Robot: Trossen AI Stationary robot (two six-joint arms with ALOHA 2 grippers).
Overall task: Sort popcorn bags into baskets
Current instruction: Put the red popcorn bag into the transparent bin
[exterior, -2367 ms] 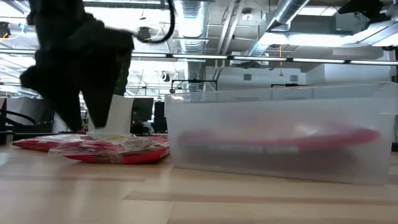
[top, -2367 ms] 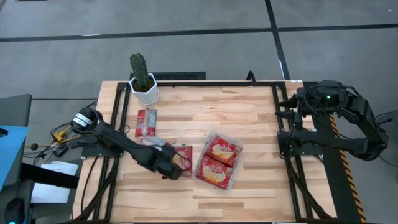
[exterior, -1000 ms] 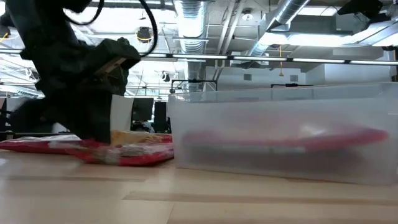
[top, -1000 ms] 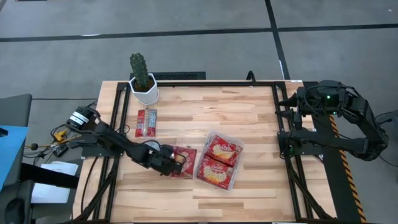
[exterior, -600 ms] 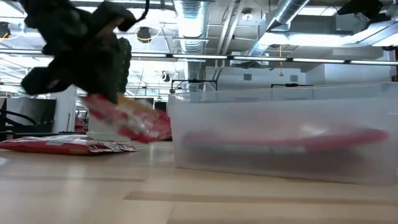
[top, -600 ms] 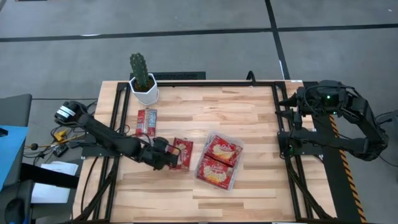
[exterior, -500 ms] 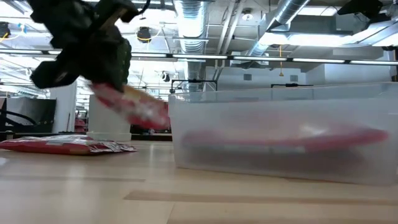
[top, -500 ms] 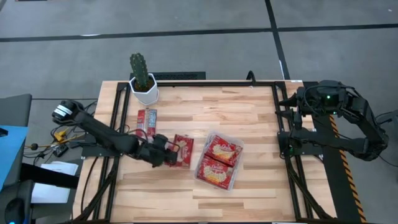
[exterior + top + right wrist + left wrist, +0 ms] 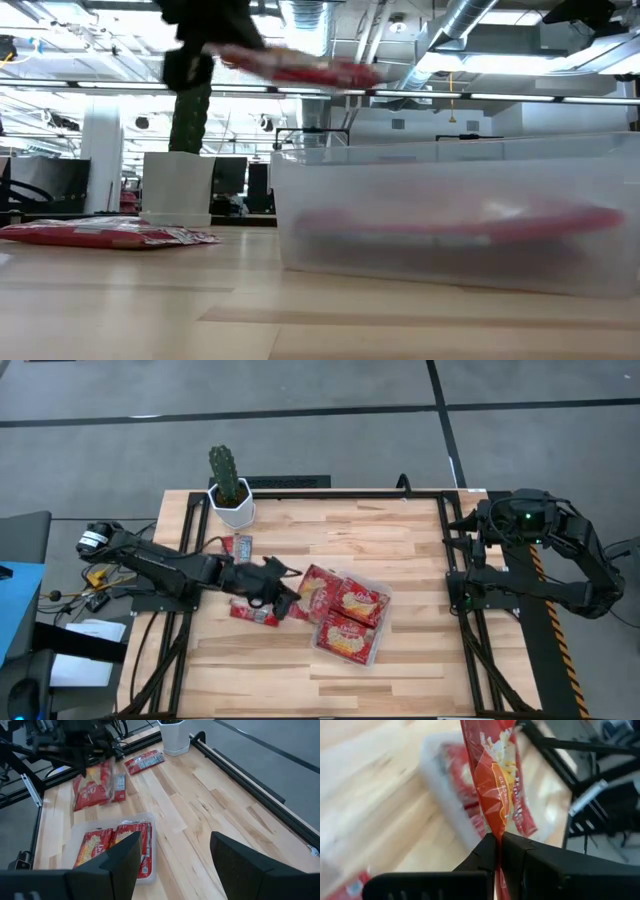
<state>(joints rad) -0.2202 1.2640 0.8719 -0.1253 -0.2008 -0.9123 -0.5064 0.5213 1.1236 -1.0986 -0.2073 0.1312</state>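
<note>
High view: left hand (image 9: 284,586) clamping popcorn bag (image 9: 313,591)

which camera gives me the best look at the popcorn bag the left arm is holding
The left wrist view: the popcorn bag runs down its centre, pinched edge-on in the left gripper. The high view shows it small beside the bin; the low view a blurred red streak; the right wrist view shows it far off.

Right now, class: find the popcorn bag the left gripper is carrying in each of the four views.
High view: held popcorn bag, left of the clear bin.
Low view: top, above the bin's left end.
Left wrist view: centre, pinched upright.
Right wrist view: upper left.
Shared landmark: the clear bin.
</note>
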